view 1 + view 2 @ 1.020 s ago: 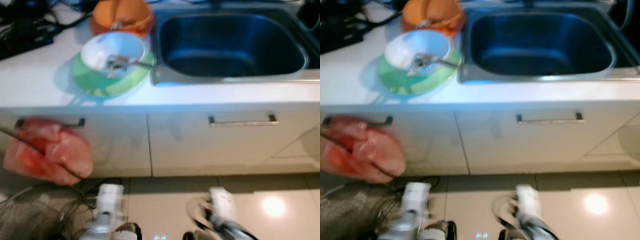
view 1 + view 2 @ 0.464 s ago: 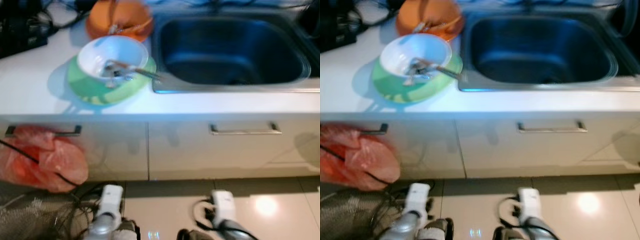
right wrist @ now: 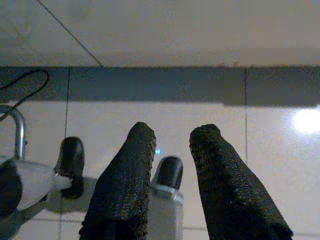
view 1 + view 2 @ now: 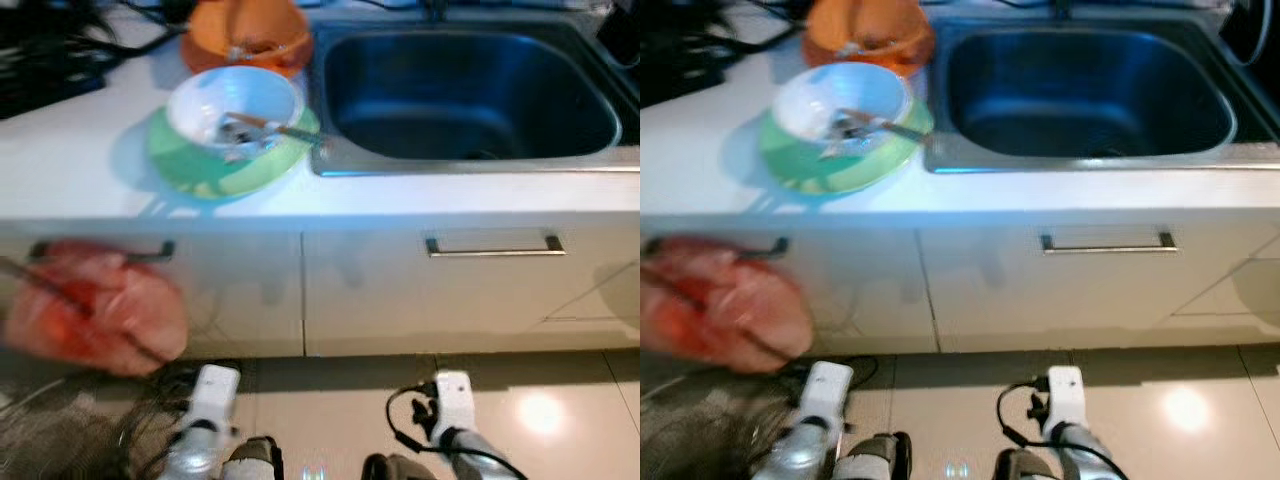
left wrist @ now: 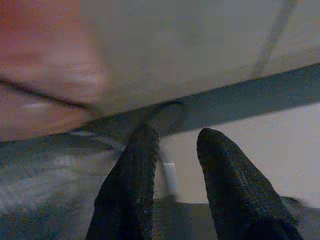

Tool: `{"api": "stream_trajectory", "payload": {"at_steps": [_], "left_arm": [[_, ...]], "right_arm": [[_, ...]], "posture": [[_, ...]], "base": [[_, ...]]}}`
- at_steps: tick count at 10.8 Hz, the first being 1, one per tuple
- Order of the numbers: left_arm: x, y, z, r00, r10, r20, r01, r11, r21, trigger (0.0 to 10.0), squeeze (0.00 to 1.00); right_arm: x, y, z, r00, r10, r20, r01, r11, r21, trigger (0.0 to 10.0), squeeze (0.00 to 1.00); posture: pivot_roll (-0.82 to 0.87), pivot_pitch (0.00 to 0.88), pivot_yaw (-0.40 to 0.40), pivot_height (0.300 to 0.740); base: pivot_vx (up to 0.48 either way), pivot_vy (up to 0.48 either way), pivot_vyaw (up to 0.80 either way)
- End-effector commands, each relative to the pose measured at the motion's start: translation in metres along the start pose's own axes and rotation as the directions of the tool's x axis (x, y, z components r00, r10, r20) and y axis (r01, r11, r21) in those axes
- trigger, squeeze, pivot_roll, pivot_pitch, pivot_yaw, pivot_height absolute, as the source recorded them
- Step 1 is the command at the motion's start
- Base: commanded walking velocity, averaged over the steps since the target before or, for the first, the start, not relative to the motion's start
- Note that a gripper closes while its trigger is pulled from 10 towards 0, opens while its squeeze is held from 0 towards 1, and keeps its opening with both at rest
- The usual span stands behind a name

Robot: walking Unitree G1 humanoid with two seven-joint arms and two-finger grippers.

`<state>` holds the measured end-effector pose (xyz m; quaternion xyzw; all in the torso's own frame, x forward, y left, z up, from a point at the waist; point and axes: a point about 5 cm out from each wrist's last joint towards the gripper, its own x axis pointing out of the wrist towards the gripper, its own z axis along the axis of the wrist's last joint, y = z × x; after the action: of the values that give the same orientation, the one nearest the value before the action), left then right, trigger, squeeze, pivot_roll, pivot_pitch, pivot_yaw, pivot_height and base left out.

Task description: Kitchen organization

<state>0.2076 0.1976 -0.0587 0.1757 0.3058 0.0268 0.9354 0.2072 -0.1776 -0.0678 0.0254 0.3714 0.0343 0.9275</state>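
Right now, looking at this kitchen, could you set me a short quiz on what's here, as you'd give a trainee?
1. True or false: the white bowl sits in the green dish.
2. What lies right of that stack: (a) a stove, (b) the steel sink, (c) a kettle?
3. What hangs from the left cabinet handle?

Key: 1 true. 2 b. 3 A red plastic bag. The left arm is moving, left gripper and right gripper with jaws slightly apart.

— What's on your counter?
— A white bowl (image 4: 233,108) with cutlery (image 4: 262,128) in it, sitting on a green plate (image 4: 228,160). You've an orange bowl (image 4: 248,36) just behind, and the steel sink (image 4: 468,90) beside.
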Motion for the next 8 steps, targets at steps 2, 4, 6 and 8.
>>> {"api": "stream_trajectory", "payload": {"at_steps": [2,4,6,8], "left_arm": [[-0.007,0.026,-0.015,0.99,0.142,0.009,-0.142,0.986,0.091,10.0,0.0],[-0.011,0.031,-0.014,0.991,0.116,0.061,-0.116,0.993,-0.007,10.0,0.0],[-0.011,0.026,0.027,0.944,0.09,0.317,-0.071,0.995,-0.069,10.0,0.0],[-0.025,0.031,0.061,0.866,0.114,0.487,-0.068,0.991,-0.112,10.0,0.0]], "right_arm": [[-0.005,-0.014,0.0,0.999,-0.009,0.037,0.01,1.0,-0.023,10.0,0.0],[-0.007,-0.023,0.003,0.997,-0.043,0.067,0.045,0.999,-0.027,10.0,0.0],[-0.008,-0.029,0.024,0.981,-0.034,0.191,0.047,0.997,-0.066,10.0,0.0],[-0.013,-0.04,0.052,0.938,-0.037,0.346,0.091,0.986,-0.141,10.0,0.0]], "posture": [[0.16,0.212,-0.012,0.74],[0.16,0.204,-0.02,0.74],[0.16,0.202,-0.028,0.74],[0.17,0.201,-0.03,0.74]], "base": [[0.0,0.0,0.0],[0.0,0.0,0.0],[0.0,0.0,0.0],[0.0,0.0,0.0]]}}
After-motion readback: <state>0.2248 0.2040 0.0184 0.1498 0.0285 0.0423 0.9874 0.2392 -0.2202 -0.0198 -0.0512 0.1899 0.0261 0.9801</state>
